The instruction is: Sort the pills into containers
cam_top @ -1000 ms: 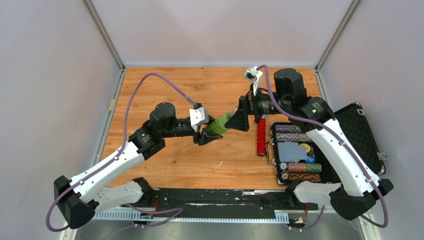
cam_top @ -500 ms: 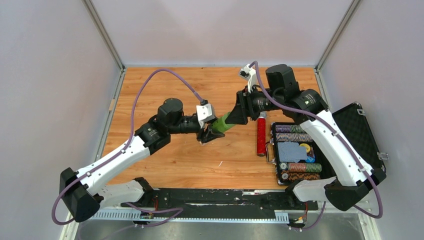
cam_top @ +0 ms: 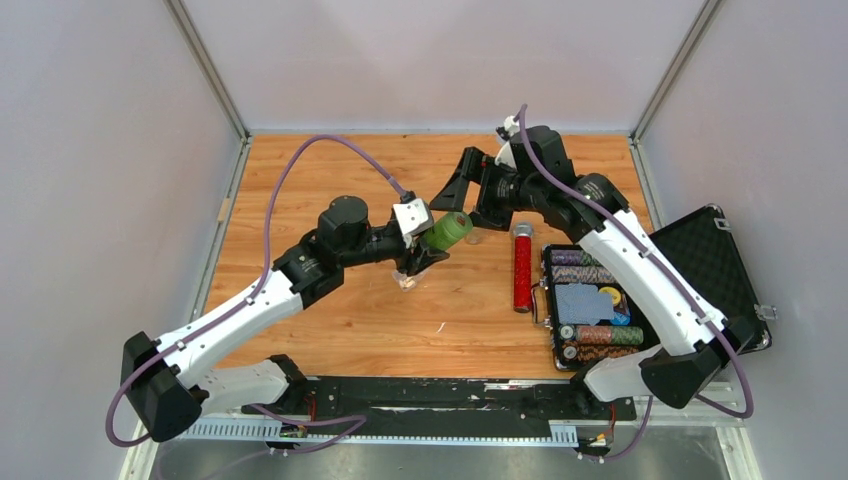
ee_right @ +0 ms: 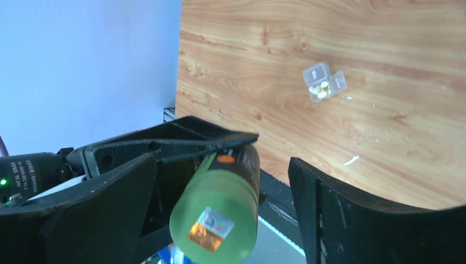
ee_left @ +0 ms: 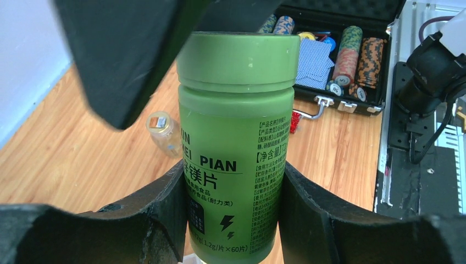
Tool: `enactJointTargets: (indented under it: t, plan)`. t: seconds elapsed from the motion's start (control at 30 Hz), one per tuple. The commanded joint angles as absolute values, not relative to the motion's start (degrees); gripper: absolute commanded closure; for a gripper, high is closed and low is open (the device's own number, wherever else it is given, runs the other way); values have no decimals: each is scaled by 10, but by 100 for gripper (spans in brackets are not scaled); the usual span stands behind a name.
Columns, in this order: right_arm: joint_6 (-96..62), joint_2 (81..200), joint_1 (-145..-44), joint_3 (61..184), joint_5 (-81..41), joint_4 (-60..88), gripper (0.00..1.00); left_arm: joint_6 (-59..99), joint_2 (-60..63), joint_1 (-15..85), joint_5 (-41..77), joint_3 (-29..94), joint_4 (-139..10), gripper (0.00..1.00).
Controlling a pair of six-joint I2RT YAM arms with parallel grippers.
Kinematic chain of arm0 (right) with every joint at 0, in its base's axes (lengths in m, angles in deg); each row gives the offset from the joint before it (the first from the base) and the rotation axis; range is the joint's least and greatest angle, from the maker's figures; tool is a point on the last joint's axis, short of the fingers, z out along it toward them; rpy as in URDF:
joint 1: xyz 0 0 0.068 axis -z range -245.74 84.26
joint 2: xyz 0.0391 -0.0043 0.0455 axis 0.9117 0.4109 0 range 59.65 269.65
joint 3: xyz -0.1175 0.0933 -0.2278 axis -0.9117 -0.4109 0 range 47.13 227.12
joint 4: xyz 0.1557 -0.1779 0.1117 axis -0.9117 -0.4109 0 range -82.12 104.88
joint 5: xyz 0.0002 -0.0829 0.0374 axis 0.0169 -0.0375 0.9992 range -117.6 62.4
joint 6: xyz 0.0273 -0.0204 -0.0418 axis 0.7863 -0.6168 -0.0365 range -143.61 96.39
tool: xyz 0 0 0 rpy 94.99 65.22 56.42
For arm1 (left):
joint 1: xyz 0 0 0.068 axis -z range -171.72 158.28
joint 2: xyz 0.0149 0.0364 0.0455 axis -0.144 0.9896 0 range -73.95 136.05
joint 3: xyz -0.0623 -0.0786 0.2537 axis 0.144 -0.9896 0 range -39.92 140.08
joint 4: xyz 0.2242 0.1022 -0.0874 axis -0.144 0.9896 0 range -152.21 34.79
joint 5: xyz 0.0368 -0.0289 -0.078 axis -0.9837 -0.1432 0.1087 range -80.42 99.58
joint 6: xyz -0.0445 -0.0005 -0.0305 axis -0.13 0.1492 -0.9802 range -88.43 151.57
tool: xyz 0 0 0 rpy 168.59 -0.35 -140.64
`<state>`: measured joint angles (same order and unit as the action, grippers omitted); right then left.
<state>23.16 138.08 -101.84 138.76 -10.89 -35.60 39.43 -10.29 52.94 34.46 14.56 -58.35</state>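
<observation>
**Green bottle gripped aloft, pill box flat on the counter**

Nearest the arm bases, at the right of the counter point(cam_top: 350, 320): black case of poker chips point(cam_top: 596, 310), open, packed with stacks of coloured chips. Just left of it, red tube point(cam_top: 522, 272), lying flat, lengthwise toward the far edge.

Further in, near the middle: tiny clear box point(cam_top: 407, 283), flat on the wood, just on the near side of the left arm's tip in the overhead view. From the right wrist, squarish and open, with a few pale pills point(ee_right: 320, 89) inside and nothing touching it.

Next, left fingers point(ee_left: 154, 212), clamped on the lower body of a green bottle point(ee_left: 236, 126), one on each side, black lettering turned to the wrist camera. Bottle off the counter and tilted, green cap on, cap end aimed away toward the right arm. Small sticker on the end facing the right wrist camera.

Just beyond the bottle, small clear vial point(ee_left: 159, 127) on the counter, contents too small to tell.

Farthest: right fingers point(ee_right: 93, 220), spread wide, holding nothing. Close to the cap end of the bottle but not closed on it, with the bottle framed between them in the wrist view.
</observation>
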Motion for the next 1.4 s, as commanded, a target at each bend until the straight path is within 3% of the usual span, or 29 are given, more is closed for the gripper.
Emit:
enactJointTargets:
  t: [0.0,0.3,0.53,0.67,0.77,1.0,1.23,1.3,1.37]
  plan:
    - [176,1378,-1017,1421,-121,-300,6,388,-112,534,354,160,-633,100]
    - [-128,1267,-984,1334,100,-261,4,391,-107,534,411,176,-592,100]
    - [-228,1292,-985,1359,97,-338,3,406,-108,534,475,188,-570,100]
    - [-231,1308,-987,1372,119,-347,9,410,-105,534,511,193,-559,100]
    - [-228,1320,-995,1380,121,-358,19,407,-103,534,523,196,-558,100]
    - [-103,1345,-1007,1392,90,-355,64,405,-102,534,508,196,-562,100]
    - [187,1375,-1056,1361,-98,-363,84,402,-98,534,456,187,-579,100]
    - [272,1368,-1056,1343,-143,-364,80,405,-94,534,445,186,-577,100]
    - [318,1362,-1056,1339,-174,-363,60,406,-90,534,440,186,-572,100]
